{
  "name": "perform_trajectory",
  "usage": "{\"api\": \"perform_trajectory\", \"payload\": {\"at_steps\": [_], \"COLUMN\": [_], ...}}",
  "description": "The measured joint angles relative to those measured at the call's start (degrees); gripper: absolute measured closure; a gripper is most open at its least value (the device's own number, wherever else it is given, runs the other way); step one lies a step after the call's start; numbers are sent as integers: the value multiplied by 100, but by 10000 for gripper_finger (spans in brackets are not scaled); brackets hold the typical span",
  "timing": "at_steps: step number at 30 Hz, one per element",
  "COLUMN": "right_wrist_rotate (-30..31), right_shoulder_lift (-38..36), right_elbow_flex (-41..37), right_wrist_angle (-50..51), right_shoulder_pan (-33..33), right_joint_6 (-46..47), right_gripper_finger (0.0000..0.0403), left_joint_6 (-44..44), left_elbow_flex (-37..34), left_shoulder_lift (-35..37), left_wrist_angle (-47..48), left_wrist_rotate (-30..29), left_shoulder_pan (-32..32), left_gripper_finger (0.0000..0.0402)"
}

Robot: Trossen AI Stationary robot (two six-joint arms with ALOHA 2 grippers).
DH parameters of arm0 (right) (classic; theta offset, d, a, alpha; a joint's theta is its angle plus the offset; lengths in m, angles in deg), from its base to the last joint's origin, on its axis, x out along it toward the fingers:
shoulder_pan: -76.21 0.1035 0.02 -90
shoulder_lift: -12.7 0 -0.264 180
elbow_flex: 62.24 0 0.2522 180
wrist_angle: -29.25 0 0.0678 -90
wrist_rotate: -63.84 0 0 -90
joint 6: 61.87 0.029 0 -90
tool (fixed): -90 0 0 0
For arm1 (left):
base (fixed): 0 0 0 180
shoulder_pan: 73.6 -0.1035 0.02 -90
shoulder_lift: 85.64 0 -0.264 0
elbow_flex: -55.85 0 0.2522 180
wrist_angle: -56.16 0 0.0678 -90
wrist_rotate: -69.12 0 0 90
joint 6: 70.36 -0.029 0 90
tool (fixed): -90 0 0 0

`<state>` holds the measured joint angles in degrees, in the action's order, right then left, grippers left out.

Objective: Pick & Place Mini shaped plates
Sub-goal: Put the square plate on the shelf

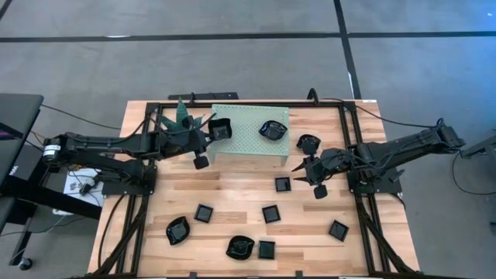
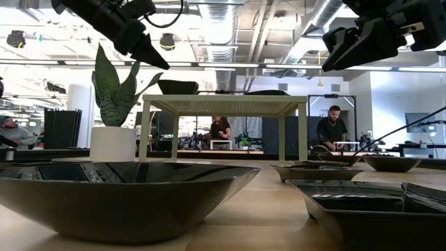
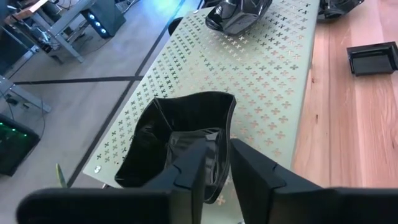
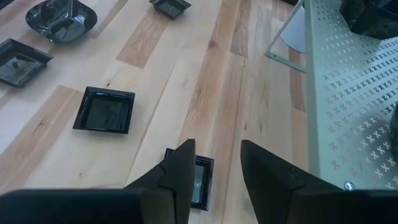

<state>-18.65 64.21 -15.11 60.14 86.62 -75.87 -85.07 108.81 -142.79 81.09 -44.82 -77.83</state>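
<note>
glossy black lobed plate point(image 3: 180, 140) on pale perforated metal stand point(image 3: 261, 74), upper centre | left claw point(image 3: 217, 165) releasing another plate's rim | right claw point(image 4: 214, 165) open above square plate point(image 4: 199, 177), surface point(image 1: 232, 190) centre-right

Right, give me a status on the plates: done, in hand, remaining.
Done: one lobed plate sits on the green stand. In hand: the left end effector is releasing a plate at the stand's left end. Left: eight plates on the table; the open right end effector hovers over a square one.
</note>
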Motion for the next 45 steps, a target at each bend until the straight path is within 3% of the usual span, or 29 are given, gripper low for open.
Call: {"api": "perform_trajectory", "payload": {"at_steps": [5,12,18,22,30,33,38,45], "right_wrist_rotate": [0,0,-9,-8,-13,-12,-11,9], "right_shoulder_lift": [0,0,122,393,1251,1577,2077,2612], "right_elbow_flex": [0,0,-7,-7,0,-2,0,-2], "right_wrist_angle": [-2,-7,-41,-344,-1018,-989,-974,-952], "right_shoulder_pan": [0,0,0,-2,24,209,515,569], "right_joint_6": [25,60,641,1282,1110,1408,1117,1345], "right_gripper_finger": [280,280,280,280,280,280,280,280], "left_joint_6": [195,874,1298,1354,1358,1371,1373,1372], "left_elbow_flex": [-4,-4,-130,-265,-282,-282,-282,-282], "left_shoulder_lift": [-2,-41,-517,-1077,-1858,-1882,-1762,-1714], "left_wrist_angle": [-369,-1052,-1147,-1797,-2250,-2268,-2322,-2413], "left_wrist_rotate": [25,1128,1184,1168,1152,1151,1151,1154], "left_shoulder_pan": [138,798,1632,1977,2031,2027,2031,2028], "left_gripper_finger": [317,316,316,316,316,316,316,316]}}
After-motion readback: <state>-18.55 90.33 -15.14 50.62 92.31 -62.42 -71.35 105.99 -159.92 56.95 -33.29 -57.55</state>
